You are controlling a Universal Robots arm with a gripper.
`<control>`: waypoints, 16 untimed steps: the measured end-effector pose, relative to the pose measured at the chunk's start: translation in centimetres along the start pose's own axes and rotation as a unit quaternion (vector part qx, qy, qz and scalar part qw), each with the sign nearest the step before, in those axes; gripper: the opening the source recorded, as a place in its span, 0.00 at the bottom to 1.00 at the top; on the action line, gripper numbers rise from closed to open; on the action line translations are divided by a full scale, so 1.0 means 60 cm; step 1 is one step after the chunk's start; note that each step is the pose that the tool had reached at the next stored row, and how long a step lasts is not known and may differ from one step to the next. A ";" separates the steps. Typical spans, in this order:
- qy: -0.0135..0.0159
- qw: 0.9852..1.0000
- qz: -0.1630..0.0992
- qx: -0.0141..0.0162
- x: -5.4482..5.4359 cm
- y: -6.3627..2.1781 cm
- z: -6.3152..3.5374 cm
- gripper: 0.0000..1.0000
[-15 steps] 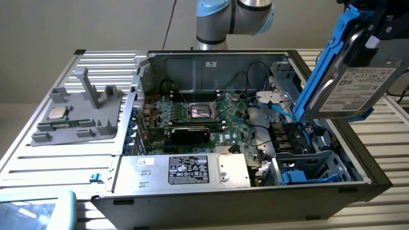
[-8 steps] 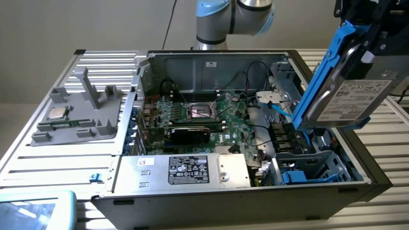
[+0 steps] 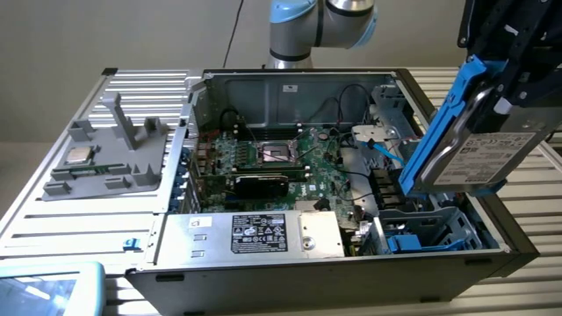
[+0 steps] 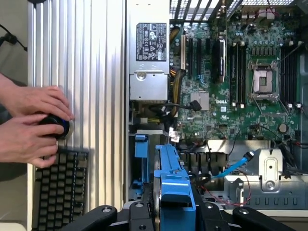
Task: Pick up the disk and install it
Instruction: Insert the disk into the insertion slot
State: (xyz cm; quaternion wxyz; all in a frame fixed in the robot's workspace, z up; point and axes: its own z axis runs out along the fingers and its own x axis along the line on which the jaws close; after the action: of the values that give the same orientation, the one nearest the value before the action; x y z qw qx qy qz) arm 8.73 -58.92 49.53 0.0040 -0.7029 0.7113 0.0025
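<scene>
Disk [image 3: 478,158] pinched in jaws by its blue frame, tilted above drive bay [image 3: 439,222]. Probably wants squaring to bay walls, staying clear of blue cable [image 3: 386,151].

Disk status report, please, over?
Robot fingers clamped on the disk, held on edge above the open computer case. Its drive bay below. A blue cable close by.

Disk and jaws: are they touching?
Touching. The exterior view shows the disk held up above the open computer, clamped in the gripper.
</scene>
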 end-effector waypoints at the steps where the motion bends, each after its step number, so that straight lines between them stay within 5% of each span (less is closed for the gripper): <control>1: 0.000 1.000 0.000 0.000 0.001 0.000 0.003 0.37; 16: 0.000 1.000 0.004 0.000 0.016 0.005 0.049 0.37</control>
State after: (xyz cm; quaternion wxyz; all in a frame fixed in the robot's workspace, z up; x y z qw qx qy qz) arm 8.39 -59.85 46.61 0.0040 -0.7001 0.7140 0.0025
